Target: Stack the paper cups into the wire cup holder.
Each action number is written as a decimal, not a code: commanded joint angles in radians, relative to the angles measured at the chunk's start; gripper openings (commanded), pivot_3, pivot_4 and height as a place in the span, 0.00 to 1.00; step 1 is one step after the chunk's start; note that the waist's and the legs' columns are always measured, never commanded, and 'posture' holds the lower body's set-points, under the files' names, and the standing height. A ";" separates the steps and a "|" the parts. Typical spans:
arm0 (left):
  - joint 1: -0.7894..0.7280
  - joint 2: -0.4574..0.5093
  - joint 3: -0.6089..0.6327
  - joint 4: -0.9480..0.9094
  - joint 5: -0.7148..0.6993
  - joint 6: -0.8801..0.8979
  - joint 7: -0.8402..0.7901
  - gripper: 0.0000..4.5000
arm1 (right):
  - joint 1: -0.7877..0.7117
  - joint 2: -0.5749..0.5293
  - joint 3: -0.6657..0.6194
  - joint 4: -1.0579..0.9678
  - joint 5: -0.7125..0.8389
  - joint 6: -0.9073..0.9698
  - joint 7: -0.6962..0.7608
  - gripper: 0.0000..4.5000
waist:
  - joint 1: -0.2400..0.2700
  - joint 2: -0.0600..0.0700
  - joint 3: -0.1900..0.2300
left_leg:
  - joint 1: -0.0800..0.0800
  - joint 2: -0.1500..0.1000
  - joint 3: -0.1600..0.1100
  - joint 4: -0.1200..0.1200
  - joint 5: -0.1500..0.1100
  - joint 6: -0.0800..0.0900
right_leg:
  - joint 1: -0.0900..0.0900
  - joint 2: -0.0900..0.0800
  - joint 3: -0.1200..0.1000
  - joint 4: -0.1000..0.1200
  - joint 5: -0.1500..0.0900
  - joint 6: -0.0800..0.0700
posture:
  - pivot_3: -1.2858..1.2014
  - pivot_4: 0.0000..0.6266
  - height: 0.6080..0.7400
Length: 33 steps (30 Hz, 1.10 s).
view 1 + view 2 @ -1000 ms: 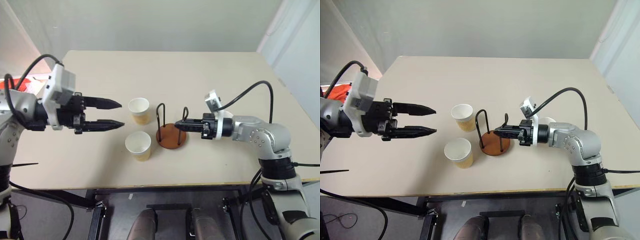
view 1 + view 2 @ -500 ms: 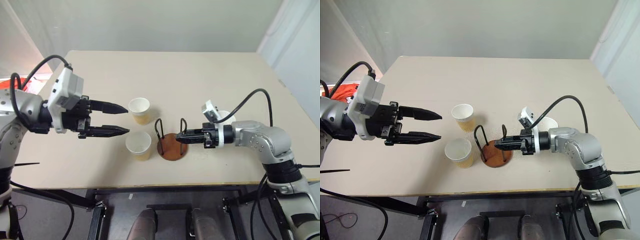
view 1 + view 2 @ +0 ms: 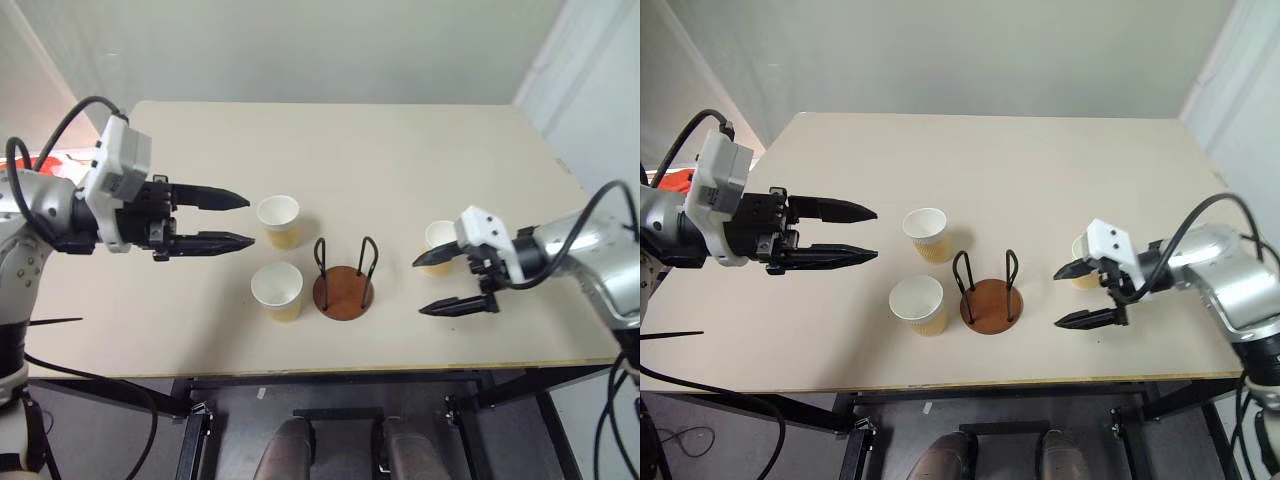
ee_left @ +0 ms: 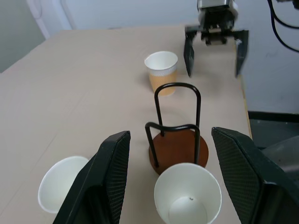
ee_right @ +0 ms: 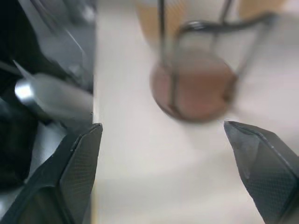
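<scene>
Where pale walls close in, matte beige bench (image 3: 400,160) carries tapered paper cups (image 3: 278,221), wire cup holder (image 3: 343,282); left claw (image 3: 228,220), right claw (image 3: 450,284) agape, empty.

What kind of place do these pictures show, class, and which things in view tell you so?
Probably a robot test room or lab, not a home: a bare beige table against plain pale walls, cabled robot arms with the left gripper and right gripper over it, and just paper cups and a wire cup holder laid out.

The wire cup holder (image 3: 343,288) stood empty near the table's (image 3: 400,160) front edge, two paper cups (image 3: 277,290) just left of it. A third cup (image 3: 438,244) sat right, beside the open right gripper (image 3: 440,283). The left gripper (image 3: 238,220) hovered open, left of the cups.
</scene>
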 commanded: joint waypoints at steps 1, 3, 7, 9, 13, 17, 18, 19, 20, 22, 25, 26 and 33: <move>-0.020 -0.004 0.023 -0.017 -0.014 -0.018 -0.007 0.68 | -0.092 -0.015 -0.020 0.070 -0.061 -0.068 0.018 0.99 | -0.003 -0.001 -0.001 | 0.001 0.000 0.000 0.000 0.000 0.000 | 0.000 0.001 0.000 0.000 0.000 0.000 | 0.52 0.24 1.00; -0.014 -0.009 0.018 -0.029 -0.015 -0.020 -0.009 0.68 | -0.116 -0.004 0.036 0.155 -0.165 -0.141 -0.006 0.99 | -0.003 -0.003 -0.002 | 0.002 0.002 -0.001 0.000 0.000 0.000 | 0.002 0.002 0.000 0.000 0.000 0.001 | 0.52 0.24 1.00; 0.001 -0.007 0.020 -0.041 -0.005 -0.030 -0.010 0.68 | -0.138 0.033 0.113 0.282 -0.305 -0.269 -0.007 0.99 | -0.001 -0.003 -0.001 | 0.001 0.001 -0.002 0.000 0.000 0.001 | 0.001 0.001 0.000 0.000 0.000 0.001 | 0.52 0.24 1.00; 0.008 0.002 0.022 -0.045 0.004 -0.035 -0.006 0.68 | -0.146 0.052 0.140 0.329 -0.353 -0.314 -0.005 0.99 | 0.000 -0.002 -0.001 | 0.001 0.001 -0.002 0.000 0.000 0.001 | 0.001 0.001 -0.001 0.000 0.000 0.001 | 0.52 0.24 1.00; 0.022 0.026 0.039 -0.061 0.008 -0.034 -0.006 0.68 | -0.174 0.096 0.191 0.452 -0.466 -0.423 -0.021 0.99 | 0.001 -0.002 -0.001 | 0.001 0.002 -0.001 0.000 -0.001 0.001 | 0.001 0.001 -0.001 0.000 0.000 0.002 | 0.52 0.24 1.00; 0.047 0.035 0.067 -0.072 -0.013 -0.017 0.002 0.68 | -0.202 0.137 0.201 0.543 -0.508 -0.489 0.000 0.96 | 0.001 -0.002 -0.001 | 0.001 0.002 -0.001 0.000 -0.002 0.001 | 0.001 0.000 -0.002 0.000 0.001 0.001 | 0.52 0.24 1.00; 0.056 0.037 0.072 -0.077 -0.014 -0.016 0.004 0.68 | -0.207 0.146 0.199 0.558 -0.512 -0.501 0.008 0.92 | 0.001 -0.002 -0.001 | 0.001 0.002 -0.001 0.000 -0.002 0.001 | 0.000 0.000 -0.002 0.000 0.001 0.001 | 0.52 0.24 1.00; 0.062 0.038 0.077 -0.083 -0.017 -0.015 0.006 0.68 | -0.212 0.153 0.197 0.570 -0.516 -0.513 0.015 0.87 | 0.001 -0.002 -0.001 | 0.001 0.002 -0.001 0.000 -0.002 0.001 | 0.000 0.000 -0.002 0.000 0.001 0.001 | 0.52 0.24 1.00; 0.066 0.039 0.080 -0.087 -0.019 -0.013 0.007 0.68 | -0.217 0.159 0.194 0.582 -0.524 -0.526 0.013 0.82 | 0.001 -0.002 -0.001 | 0.001 0.002 -0.001 0.000 -0.002 0.001 | 0.000 0.000 -0.002 0.001 0.001 0.001 | 0.52 0.24 1.00; 0.071 0.042 0.087 -0.089 -0.020 -0.011 0.010 0.68 | -0.231 0.167 0.194 0.603 -0.549 -0.557 0.004 0.66 | 0.001 -0.002 -0.001 | 0.001 0.002 -0.001 0.000 -0.002 0.001 | 0.000 0.000 -0.002 0.000 0.001 0.001 | 0.52 0.24 1.00; 0.078 0.047 0.098 -0.089 -0.017 -0.009 0.014 0.68 | -0.259 0.161 0.187 0.599 -0.559 -0.580 0.040 0.42 | 0.001 -0.002 -0.001 | 0.001 0.001 -0.001 0.000 -0.002 0.001 | 0.000 0.000 -0.002 0.000 0.001 0.001 | 0.52 0.24 1.00; 0.080 0.047 0.101 -0.089 -0.016 -0.010 0.016 0.68 | -0.267 0.157 0.183 0.593 -0.555 -0.583 0.059 0.35 | 0.001 -0.002 -0.001 | 0.001 0.001 -0.001 0.000 -0.002 0.000 | 0.001 0.000 -0.002 0.001 0.001 0.001 | 0.52 0.24 1.00; 0.155 0.019 0.138 -0.092 -0.020 -0.008 0.055 0.68 | -0.301 0.100 0.192 0.511 -0.416 -0.566 0.206 0.01 | 0.001 -0.001 0.000 | 0.001 0.001 -0.001 -0.001 -0.003 -0.001 | 0.000 0.000 -0.002 0.000 0.001 0.000 | 0.52 0.24 1.00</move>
